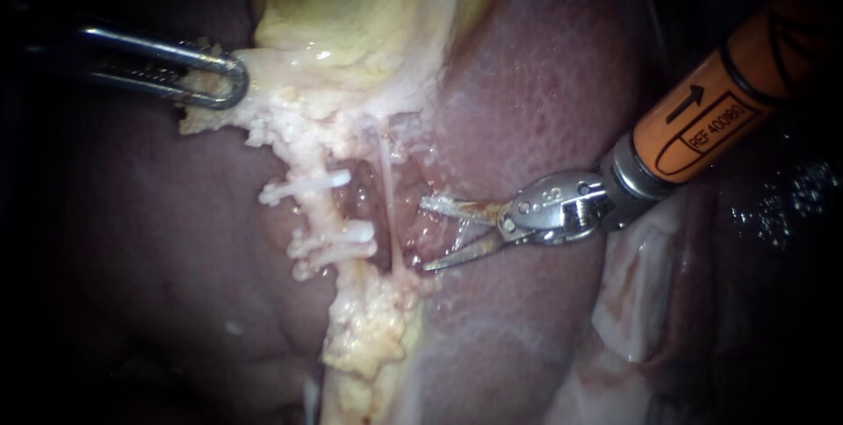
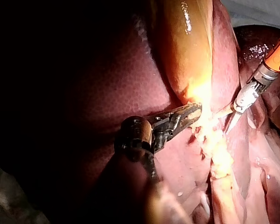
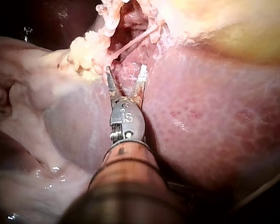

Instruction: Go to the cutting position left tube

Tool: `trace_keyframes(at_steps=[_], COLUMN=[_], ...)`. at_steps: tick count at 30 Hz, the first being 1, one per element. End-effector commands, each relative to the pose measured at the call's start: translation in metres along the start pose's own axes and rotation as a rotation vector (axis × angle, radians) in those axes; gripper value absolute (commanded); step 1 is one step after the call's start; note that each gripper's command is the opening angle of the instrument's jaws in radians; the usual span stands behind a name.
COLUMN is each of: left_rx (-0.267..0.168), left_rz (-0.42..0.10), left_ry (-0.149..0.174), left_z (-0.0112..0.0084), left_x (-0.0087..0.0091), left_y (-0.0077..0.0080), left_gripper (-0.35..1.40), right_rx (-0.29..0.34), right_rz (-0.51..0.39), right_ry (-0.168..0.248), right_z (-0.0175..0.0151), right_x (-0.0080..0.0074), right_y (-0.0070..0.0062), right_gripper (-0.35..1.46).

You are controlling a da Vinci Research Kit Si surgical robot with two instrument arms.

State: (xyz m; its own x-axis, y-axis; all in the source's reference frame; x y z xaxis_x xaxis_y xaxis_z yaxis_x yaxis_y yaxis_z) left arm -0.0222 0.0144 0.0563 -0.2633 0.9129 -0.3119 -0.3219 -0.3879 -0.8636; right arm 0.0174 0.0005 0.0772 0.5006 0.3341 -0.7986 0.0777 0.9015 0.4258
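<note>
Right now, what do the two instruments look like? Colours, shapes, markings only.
Left instrument: slim bare-metal jaws shaped as a rounded open loop, on a dark, glossy wrist and shaft. Right instrument: orange shaft with a black ring and black printed markings including an arrow, a grey metal collar, a silver hinged wrist, and two thin pointed blades with brownish staining. No cables visible.

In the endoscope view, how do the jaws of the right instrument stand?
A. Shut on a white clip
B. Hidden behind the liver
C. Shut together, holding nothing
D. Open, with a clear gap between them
D: the two blades of the right instrument spread apart in a V and grip nothing, with their tips short of the left tube. The right wrist view shows the same gap.
</note>
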Motion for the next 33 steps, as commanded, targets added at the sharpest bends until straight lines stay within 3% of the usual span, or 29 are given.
trace_keyframes(at_steps=[1, 9, 15, 19, 24, 33], left_rx=[0.0, 0.0, 0.0, 0.0, 0.0, 0.0], left_rz=[0.0, 0.001, 0.001, 0.001, 0.001, 0.0], left_ry=[0.0, 0.0, 0.0, -0.001, 0.0, 0.0], left_z=[0.0, -0.0001, -0.0001, -0.0001, -0.0001, -0.0001], left_x=[0.0, 0.0, 0.0, 0.0, 0.0, 0.0], left_y=[0.0, 0.0, 0.0, 0.0, 0.0, 0.0], left_gripper=[-0.35, -0.35, -0.35, -0.35, -0.35, -0.35], right_rx=[0.001, 0.03, 0.073, 0.083, 0.082, 0.077], right_rz=[0.0, -0.009, 0.002, 0.023, 0.035, 0.044], right_ry=[0.0, 0.006, 0.023, 0.058, 0.068, 0.073], right_z=[-0.0001, -0.0011, -0.0023, -0.0021, -0.0009, 0.0007], right_x=[0.0, 0.0008, 0.003, 0.0045, 0.0052, 0.0055], right_y=[-0.0001, -0.0018, -0.0037, -0.0044, -0.0043, -0.0028], right_gripper=[1.38, 1.4, 1.38, 1.38, 1.38, 1.38])
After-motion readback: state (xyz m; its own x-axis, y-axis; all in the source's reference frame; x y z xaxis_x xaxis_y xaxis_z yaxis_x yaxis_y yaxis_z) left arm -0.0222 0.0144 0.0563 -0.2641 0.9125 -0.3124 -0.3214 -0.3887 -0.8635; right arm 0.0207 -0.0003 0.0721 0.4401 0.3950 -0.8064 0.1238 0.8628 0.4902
